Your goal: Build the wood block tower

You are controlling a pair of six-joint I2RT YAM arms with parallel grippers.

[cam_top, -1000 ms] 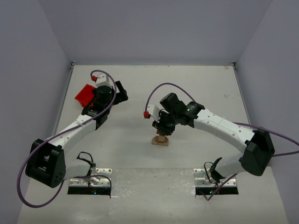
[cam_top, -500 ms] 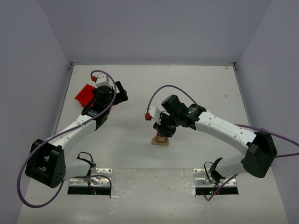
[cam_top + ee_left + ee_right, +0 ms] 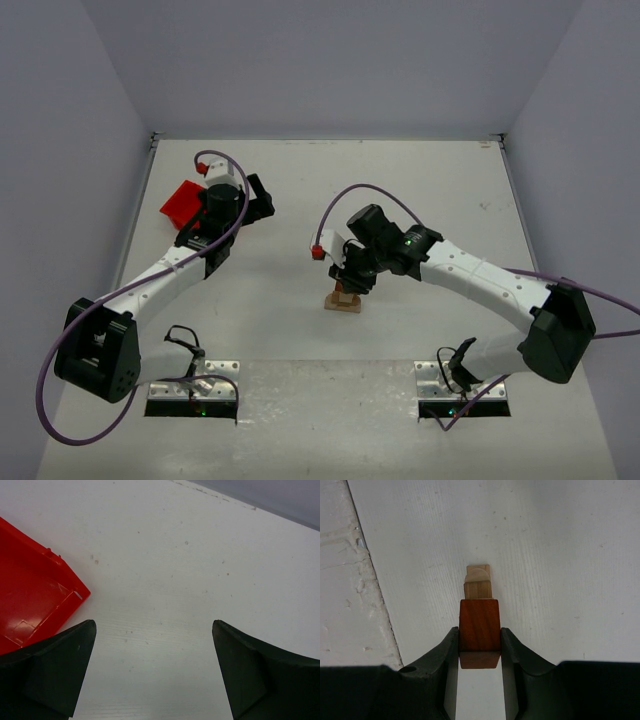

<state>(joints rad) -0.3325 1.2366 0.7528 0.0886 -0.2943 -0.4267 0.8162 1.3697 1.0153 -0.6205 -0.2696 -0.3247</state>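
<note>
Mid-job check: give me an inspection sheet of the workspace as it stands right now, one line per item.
Surface: white table, lightly speckled.
Job's things: pale wood block tower stands mid-table. The reddish-brown roof piece is held over it; whether they touch cannot be told.
Clutter: red bin at the far left, beside the left claw.
Claws: left claw open, holding nothing, over bare table. Right claw shut on the roof piece.
Cables: a purple cable loops along each arm, apart from the tower.
Surroundings: plain grey walls; nothing else seen.
</note>
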